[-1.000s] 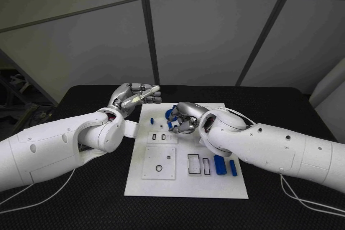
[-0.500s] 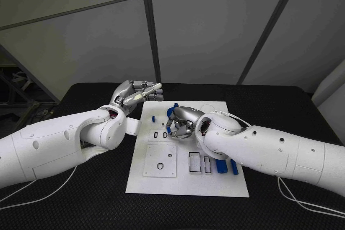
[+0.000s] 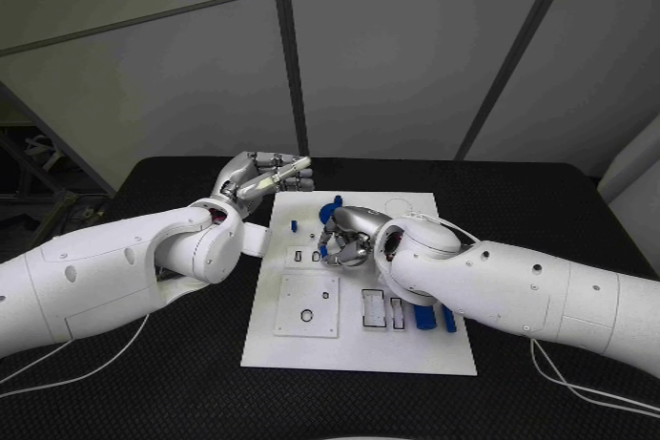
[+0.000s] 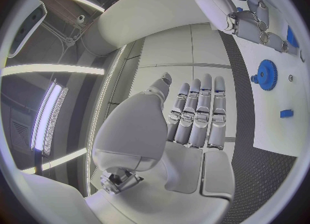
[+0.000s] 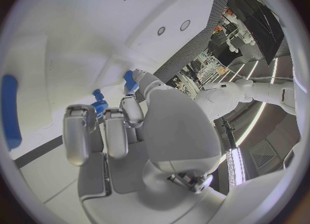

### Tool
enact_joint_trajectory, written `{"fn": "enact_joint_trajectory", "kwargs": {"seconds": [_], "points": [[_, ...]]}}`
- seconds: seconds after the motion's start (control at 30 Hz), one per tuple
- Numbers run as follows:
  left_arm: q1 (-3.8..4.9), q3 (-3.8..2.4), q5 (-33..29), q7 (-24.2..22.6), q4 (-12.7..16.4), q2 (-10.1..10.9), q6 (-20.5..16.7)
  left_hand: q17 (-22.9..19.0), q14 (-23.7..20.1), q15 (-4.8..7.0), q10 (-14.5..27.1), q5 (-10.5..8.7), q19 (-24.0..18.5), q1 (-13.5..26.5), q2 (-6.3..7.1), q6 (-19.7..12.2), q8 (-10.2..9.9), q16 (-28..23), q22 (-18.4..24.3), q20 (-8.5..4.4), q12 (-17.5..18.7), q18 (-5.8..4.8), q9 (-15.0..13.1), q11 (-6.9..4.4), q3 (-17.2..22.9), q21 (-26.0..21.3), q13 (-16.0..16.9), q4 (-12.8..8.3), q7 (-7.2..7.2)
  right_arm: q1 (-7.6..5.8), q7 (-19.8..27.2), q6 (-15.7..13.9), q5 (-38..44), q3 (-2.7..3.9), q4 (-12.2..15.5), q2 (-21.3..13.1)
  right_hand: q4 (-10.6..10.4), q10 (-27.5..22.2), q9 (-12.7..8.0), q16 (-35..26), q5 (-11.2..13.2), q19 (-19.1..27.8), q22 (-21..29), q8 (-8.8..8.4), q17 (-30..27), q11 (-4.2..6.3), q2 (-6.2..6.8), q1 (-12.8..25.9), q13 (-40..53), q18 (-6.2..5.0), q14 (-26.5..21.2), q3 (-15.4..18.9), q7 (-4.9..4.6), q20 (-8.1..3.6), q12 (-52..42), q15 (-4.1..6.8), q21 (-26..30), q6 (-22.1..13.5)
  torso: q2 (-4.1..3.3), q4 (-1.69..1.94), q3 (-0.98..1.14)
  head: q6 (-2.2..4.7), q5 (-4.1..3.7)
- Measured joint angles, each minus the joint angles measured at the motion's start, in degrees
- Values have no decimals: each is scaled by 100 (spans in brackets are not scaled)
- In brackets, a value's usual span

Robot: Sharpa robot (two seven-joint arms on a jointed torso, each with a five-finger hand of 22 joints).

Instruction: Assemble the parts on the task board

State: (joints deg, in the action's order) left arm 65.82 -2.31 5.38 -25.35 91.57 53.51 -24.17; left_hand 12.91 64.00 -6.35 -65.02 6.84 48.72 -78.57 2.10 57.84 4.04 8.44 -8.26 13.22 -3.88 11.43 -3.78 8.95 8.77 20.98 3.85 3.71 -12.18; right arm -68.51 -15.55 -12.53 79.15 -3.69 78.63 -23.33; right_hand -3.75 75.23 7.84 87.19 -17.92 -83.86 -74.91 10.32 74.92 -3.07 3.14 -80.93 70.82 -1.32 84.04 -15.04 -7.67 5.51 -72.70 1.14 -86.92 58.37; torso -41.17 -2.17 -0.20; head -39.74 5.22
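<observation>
While the right hand (image 3: pixel 347 244) works low over the upper middle of the task board (image 3: pixel 360 354) in the head view, its fingers are curled in on a small blue part (image 3: pixel 327 246), probably to line it up with the small slots just beside it. The left hand (image 3: pixel 261 180) is raised at the board's far left corner with fingers straight and close together, holding nothing, seemingly kept clear of the work. A blue gear (image 3: pixel 330 212) lies near the far edge, a small blue peg (image 3: pixel 293 226) close by, and blue bars (image 3: pixel 432 317) rest near the right edge.

From the left wrist, the left hand (image 4: pixel 194 125) shows flat, fingers side by side, empty; the gear (image 4: pixel 266 74) looks like a toothed disc.

From the right wrist, the right hand (image 5: pixel 123 125) pinches a short blue part (image 5: pixel 129 81) at its fingertips, against the white board (image 5: pixel 58 27); a ribbed blue piece (image 5: pixel 98 105) sits just behind.
</observation>
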Motion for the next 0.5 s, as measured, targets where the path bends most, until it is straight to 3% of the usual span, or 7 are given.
{"fn": "enact_joint_trajectory", "kwargs": {"seconds": [0.5], "points": [[1,0,0,0,-6,-10,0,0,0,0,0,0,0,0,0,0,0,0,4,0,0,0,0,0,0,0,0,0,0,0,12,58,4,9,-105,57,-19,-42,47,0,1,0,0,2,0,0,23,24,-21,0,0,-11,-12,0,27,0,0,-18,1,-3,-2,-34,-2]]}}
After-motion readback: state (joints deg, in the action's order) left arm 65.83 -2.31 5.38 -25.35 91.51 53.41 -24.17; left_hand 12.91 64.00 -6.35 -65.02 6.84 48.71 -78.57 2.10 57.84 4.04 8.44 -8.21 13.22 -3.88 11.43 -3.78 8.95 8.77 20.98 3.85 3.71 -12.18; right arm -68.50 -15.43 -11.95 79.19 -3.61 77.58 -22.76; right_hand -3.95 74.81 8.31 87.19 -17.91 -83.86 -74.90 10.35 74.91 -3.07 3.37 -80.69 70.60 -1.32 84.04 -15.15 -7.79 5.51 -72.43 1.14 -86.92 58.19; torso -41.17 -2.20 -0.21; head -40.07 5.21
